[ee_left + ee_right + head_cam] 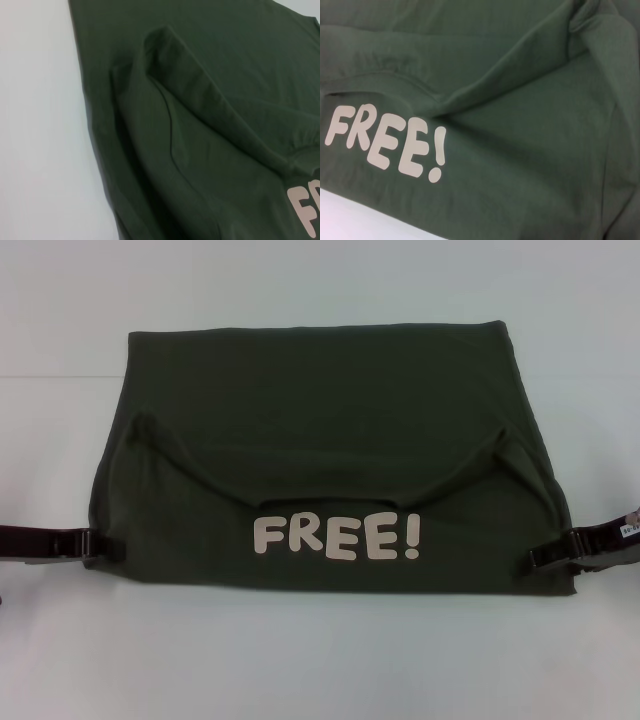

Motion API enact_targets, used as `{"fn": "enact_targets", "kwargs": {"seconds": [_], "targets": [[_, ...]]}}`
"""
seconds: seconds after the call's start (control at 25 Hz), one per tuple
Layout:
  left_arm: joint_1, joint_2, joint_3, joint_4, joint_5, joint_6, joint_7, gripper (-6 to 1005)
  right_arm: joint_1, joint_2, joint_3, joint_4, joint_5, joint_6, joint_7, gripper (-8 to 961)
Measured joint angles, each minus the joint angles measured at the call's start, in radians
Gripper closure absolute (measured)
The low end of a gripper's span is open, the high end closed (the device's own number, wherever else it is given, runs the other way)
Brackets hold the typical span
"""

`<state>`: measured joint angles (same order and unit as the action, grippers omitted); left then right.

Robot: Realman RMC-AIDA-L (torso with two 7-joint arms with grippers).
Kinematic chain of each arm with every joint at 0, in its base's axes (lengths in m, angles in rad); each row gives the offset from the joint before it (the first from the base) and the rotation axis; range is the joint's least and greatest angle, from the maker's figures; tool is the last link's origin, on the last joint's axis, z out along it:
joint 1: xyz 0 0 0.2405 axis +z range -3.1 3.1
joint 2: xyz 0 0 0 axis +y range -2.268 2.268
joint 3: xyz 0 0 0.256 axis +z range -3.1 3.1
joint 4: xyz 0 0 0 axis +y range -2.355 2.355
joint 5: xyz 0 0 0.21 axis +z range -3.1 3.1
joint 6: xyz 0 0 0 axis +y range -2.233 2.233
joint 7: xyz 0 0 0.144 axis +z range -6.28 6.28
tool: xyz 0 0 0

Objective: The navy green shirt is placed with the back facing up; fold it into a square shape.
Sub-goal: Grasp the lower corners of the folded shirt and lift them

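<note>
The white surface [320, 660] carries the navy green shirt [320, 430], folded to a wide rectangle in the middle, with white "FREE!" lettering [336, 537] on the near flap. The left end effector [88, 543] is at the shirt's near left corner and the right end effector [548, 555] at its near right corner; both are partly cut off, and I cannot tell their finger state. Only the wrist views show the soft creases closely.

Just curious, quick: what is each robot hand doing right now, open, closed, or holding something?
Left hand: at the navy green shirt's near left edge; grip cannot be told.
Right hand: at its near right edge; cannot be told.
</note>
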<state>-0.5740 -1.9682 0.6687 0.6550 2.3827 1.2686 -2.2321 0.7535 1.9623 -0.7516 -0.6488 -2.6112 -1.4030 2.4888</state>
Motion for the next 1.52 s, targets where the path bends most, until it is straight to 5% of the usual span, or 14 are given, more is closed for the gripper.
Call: {"fn": "enact_targets", "kwargs": {"seconds": [0.4, 0.84, 0.92, 1.24, 1.52], "targets": [[0.001, 0.001, -0.002, 0.000, -0.002, 0.000, -0.001, 972, -0.001, -0.001, -0.046, -0.004, -0.002, 0.006, -0.006, 275], [0.001, 0.000, -0.003, 0.000, -0.005, 0.000, -0.001, 972, 0.000, -0.006, -0.048, -0.003, -0.003, 0.006, -0.001, 717], [0.001, 0.000, -0.003, 0.000, -0.006, 0.000, -0.001, 972, 0.001, -0.006, -0.048, -0.003, -0.003, 0.005, 0.000, 927], [0.000, 0.005, -0.007, 0.000, -0.007, 0.008, -0.003, 971, 0.001, -0.014, -0.044, -0.007, -0.002, -0.014, -0.005, 927], [0.000, 0.040, -0.011, 0.000, -0.005, 0.114, -0.026, 971, -0.010, -0.050, -0.039, -0.012, 0.005, -0.131, -0.054, 927]]}}
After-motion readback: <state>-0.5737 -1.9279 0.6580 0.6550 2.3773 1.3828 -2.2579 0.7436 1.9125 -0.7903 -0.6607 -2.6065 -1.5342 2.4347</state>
